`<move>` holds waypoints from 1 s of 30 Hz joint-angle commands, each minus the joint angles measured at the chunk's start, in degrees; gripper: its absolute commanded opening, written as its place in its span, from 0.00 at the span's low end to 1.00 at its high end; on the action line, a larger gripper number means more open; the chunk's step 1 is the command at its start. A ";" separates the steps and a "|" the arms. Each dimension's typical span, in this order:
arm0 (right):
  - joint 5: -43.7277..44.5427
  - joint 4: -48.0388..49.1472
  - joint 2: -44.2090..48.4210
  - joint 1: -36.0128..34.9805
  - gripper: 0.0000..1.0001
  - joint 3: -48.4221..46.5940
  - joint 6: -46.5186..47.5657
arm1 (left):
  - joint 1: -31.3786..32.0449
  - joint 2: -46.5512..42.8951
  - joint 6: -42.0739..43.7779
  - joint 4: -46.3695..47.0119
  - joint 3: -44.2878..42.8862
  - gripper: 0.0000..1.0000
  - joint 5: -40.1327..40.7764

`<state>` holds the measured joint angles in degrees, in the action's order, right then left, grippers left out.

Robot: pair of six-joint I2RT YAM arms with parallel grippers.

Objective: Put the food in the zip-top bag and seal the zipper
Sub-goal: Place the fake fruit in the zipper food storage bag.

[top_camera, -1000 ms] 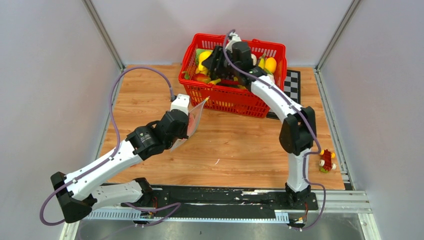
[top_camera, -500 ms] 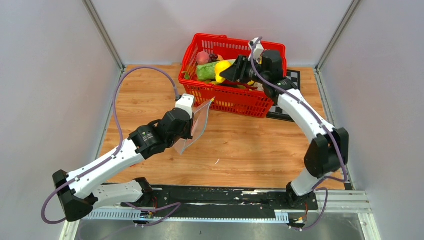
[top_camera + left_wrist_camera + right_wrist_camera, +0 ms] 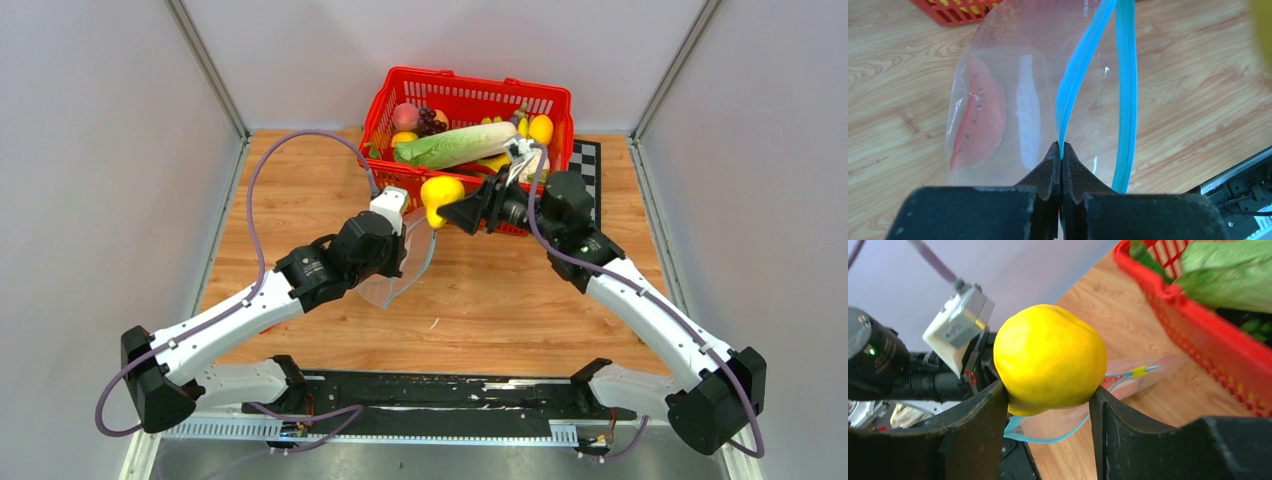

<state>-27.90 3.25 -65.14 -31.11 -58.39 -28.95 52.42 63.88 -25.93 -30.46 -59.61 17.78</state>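
Observation:
My left gripper (image 3: pixel 1061 147) is shut on one lip of the teal zipper (image 3: pixel 1083 65) of the clear zip-top bag (image 3: pixel 405 272), which it holds up with the mouth gaping. A red watermelon slice (image 3: pixel 978 120) lies inside the bag. Between the fingers of my right gripper (image 3: pixel 1049 388) sits a yellow round fruit (image 3: pixel 1050 357), on which they are shut. In the top view that fruit (image 3: pixel 440 194) hangs just right of the bag's mouth, in front of the basket. The open zipper loop (image 3: pixel 1048 439) shows below the fruit.
The red basket (image 3: pixel 545 95) at the back holds a long green-white cabbage (image 3: pixel 455 145), a peach (image 3: pixel 405 115), grapes and more yellow fruit (image 3: pixel 540 128). A checkerboard mat (image 3: pixel 587 165) lies to its right. Grey walls flank the wooden table.
My right arm has lifted the yellow fruit out of the basket and swung it forward to the bag's mouth. The left arm has carried the bag a little to the right.

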 commanded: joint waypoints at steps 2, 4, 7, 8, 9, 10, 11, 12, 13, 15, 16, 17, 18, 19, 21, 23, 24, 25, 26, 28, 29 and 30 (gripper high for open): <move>1.82 -2.81 1.35 -6.57 0.12 1.09 6.25 | -0.13 0.36 -1.53 3.37 -0.48 0.00 -1.84; 2.28 -6.10 1.34 -7.60 0.13 2.21 6.81 | -0.13 0.08 -1.21 3.25 -0.39 0.00 -1.60; 0.85 -6.32 0.53 -8.66 0.13 3.71 7.12 | -0.14 -0.54 -0.60 2.83 -0.26 0.00 -0.27; 1.02 -6.63 0.07 -9.11 0.12 3.72 7.00 | -0.13 -0.52 -0.53 2.76 -0.32 0.00 0.01; 1.27 -6.66 -0.50 -9.66 0.12 3.81 6.92 | -0.17 -0.45 -0.52 2.66 -0.47 0.00 0.09; 1.69 -6.73 -0.92 -10.29 0.12 3.83 7.01 | -0.13 -0.40 -0.58 2.65 -0.58 0.00 0.02; 2.91 -7.06 -1.53 -10.89 0.12 3.89 7.26 | -0.13 -0.37 -0.87 2.69 -0.67 0.00 -0.02; 4.40 -7.45 -1.91 -11.38 0.12 4.05 7.34 | -0.13 -0.48 -1.14 2.88 -0.60 0.00 -0.17; 5.59 -7.77 -2.38 -11.71 0.12 4.26 7.39 | -0.13 -0.64 -1.32 3.03 -0.53 0.00 -0.40; 7.45 -8.48 -2.91 -11.80 0.12 4.71 7.39 | -0.13 -1.08 -1.66 3.44 -0.08 0.00 -0.62; 8.40 -8.70 -3.18 -11.86 0.12 4.97 7.58 | -0.12 -1.43 -1.66 3.66 0.17 0.00 -0.59; 10.60 -9.38 -3.49 -11.85 0.11 4.99 7.59 | -0.08 -1.62 -1.74 3.70 0.35 0.00 -0.58; 12.13 -10.60 -3.77 -11.81 0.11 4.81 7.76 | -0.15 -1.89 -1.75 3.80 0.49 0.00 -0.36; 13.55 -11.41 -4.14 -11.84 0.11 4.56 8.11 | -0.14 -2.27 -1.71 3.96 0.69 0.00 -0.34; 15.75 -13.17 -4.70 -11.82 0.12 3.77 9.02 | -0.13 -2.60 -1.60 4.30 0.91 0.00 -0.48; 18.26 -14.79 -5.23 -11.88 0.12 2.79 9.39 | -0.13 -2.63 -1.25 4.57 0.92 0.00 -0.94; 19.17 -15.53 -5.43 -12.03 0.13 2.17 9.66 | -0.13 -2.65 -1.11 4.59 0.87 0.00 -1.24; 19.87 -16.09 -5.63 -12.24 0.15 1.68 10.00 | -0.13 -2.58 -1.06 4.60 0.82 0.00 -1.38; 20.46 -16.54 -5.77 -12.36 0.15 1.28 10.23 | -0.13 -2.54 -1.03 4.68 0.83 0.00 -1.54; 21.69 -17.52 -5.86 -12.86 0.18 0.30 10.44 | -0.15 -2.41 -0.89 4.75 0.86 0.00 -1.90; 22.08 -17.96 -5.89 -13.12 0.20 -0.31 10.55 | -0.13 -2.40 -0.88 4.77 0.89 0.00 -2.18; 22.36 -18.35 -5.98 -13.42 0.23 -0.79 10.48 | -0.13 -2.32 -0.94 4.91 0.95 0.00 -2.36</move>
<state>-9.89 -13.80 -71.13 -43.40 -54.70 -20.03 52.36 62.57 -26.76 -27.99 -58.65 16.51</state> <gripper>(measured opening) 0.558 0.009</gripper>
